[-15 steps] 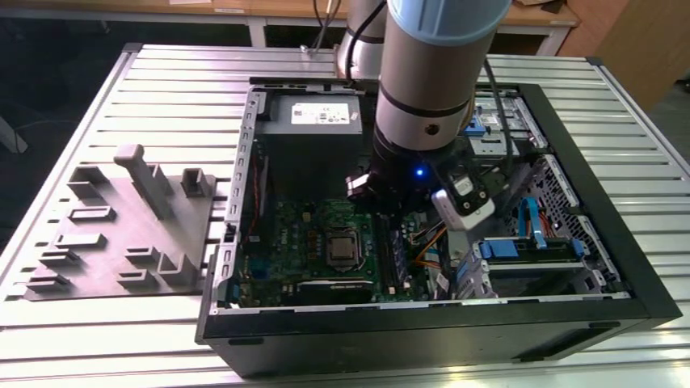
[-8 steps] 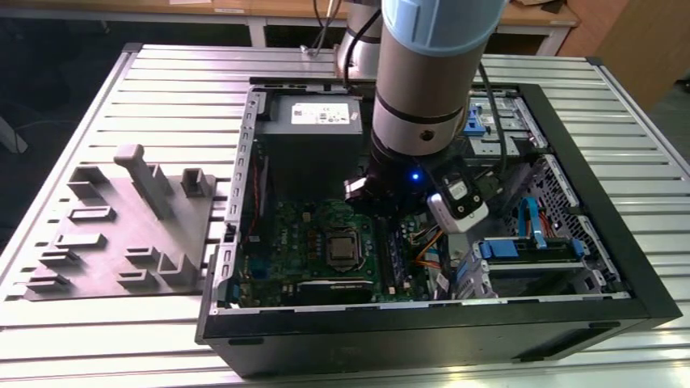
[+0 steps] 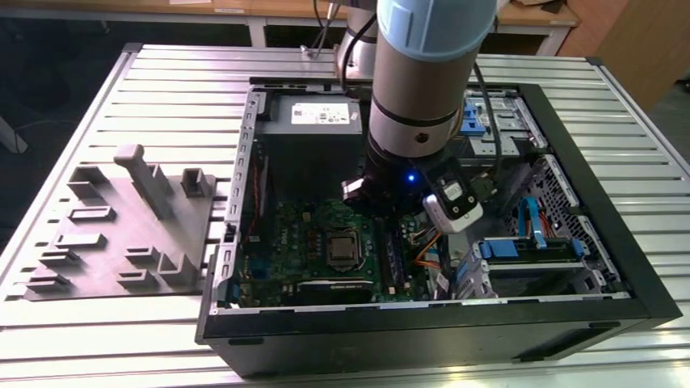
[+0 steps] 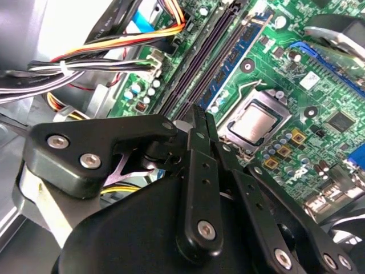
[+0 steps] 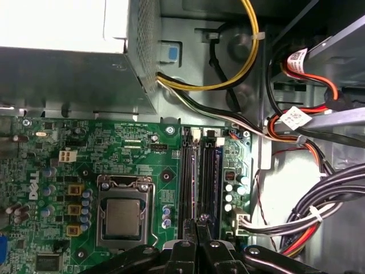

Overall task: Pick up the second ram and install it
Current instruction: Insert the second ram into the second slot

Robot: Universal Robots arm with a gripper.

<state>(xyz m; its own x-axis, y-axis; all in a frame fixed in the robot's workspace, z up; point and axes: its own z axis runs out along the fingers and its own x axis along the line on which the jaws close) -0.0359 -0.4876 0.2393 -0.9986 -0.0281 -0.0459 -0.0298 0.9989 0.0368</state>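
Tray first: grey moulded plastic parts tray [image 3: 108,293] is sitting at the exterior view's left on the slatted metal table [image 3: 108,97], and I can't make out a stick on it. Next over, the open black tower case [image 3: 431,331] is lying flat, with the green motherboard [image 3: 291,234] facing up and the square silver CPU socket [image 4: 256,123] holding a CPU.

Past the socket, the long black plastic memory slots [image 4: 197,63] are running side by side. The second ram [image 4: 239,60], a long dark blue-green stick with black chips, is standing in the socket-side slot, as I'm reading it.

The black multi-link gripper [image 4: 198,112] is hanging just beside the stick's near end, jaws pressed together and gripping nothing I can see.

My read is that pick-up is done and seating is the step in hand. I can't tell the latch state. Any further push is calling for straight, even pressure on the stick's top edge.

Further right, the bundled black, yellow and orange cables [image 5: 319,194] are crowding the slots, so clearance is looking tight.
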